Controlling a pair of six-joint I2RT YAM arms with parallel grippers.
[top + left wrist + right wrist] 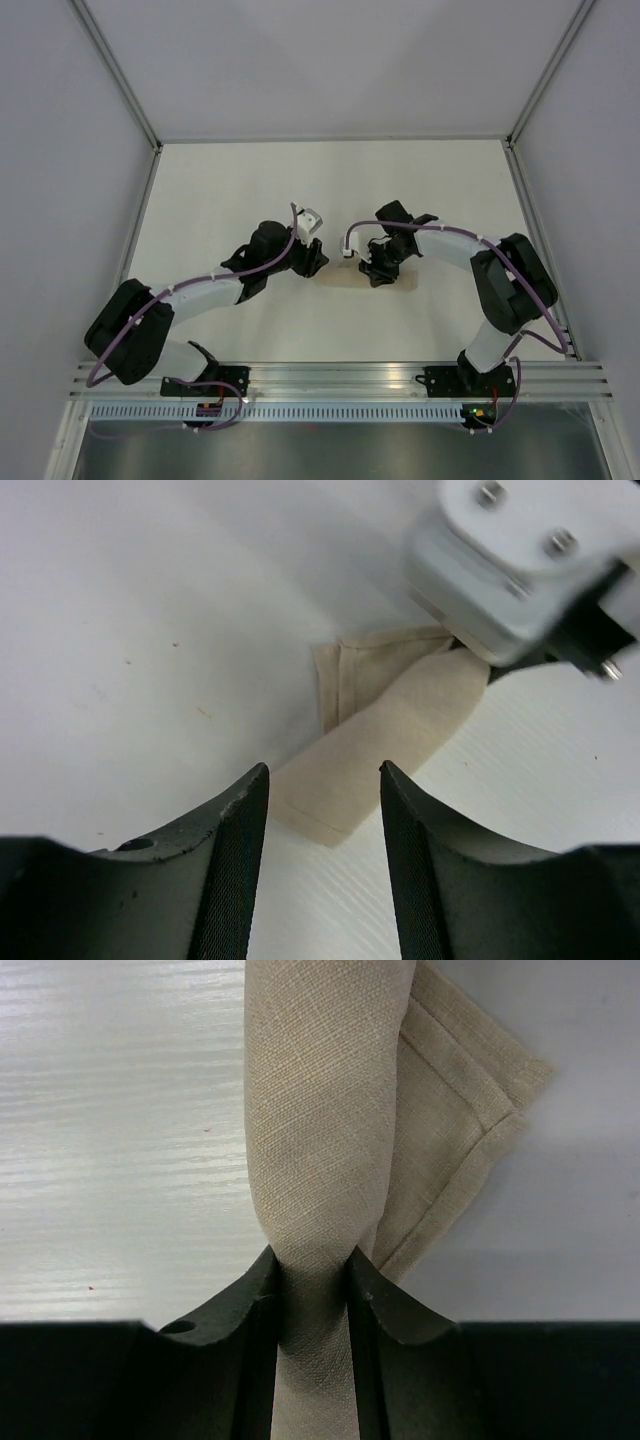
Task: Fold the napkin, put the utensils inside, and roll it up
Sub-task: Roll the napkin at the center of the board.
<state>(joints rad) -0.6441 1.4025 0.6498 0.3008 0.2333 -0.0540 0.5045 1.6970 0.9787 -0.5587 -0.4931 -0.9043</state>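
the napkin (320, 1150) is a slim roll of coarse, woven tan cloth lying on the smooth white table (250, 190), near its middle in the top view. the right gripper (312, 1270) comes in from the roll's 3 o'clock there, and its dark, ridged fingers (250, 1320) are pinched narrow near the middle of the roll, pressing the cloth from both sides. in the right wrist view the roll runs from 6 to 12 o'clock, and a flat corner with a stitched double hem sticks out toward 2 o'clock.

the left gripper (322, 780) is at the roll's 9 o'clock in the top view. its black fingers, with fine-ribbed inner pads (235, 880), stand wide apart and hold nothing. a squared end of the roll lies on the table in the gap seen between them, with a flat hemmed flap at 12 o'clock.
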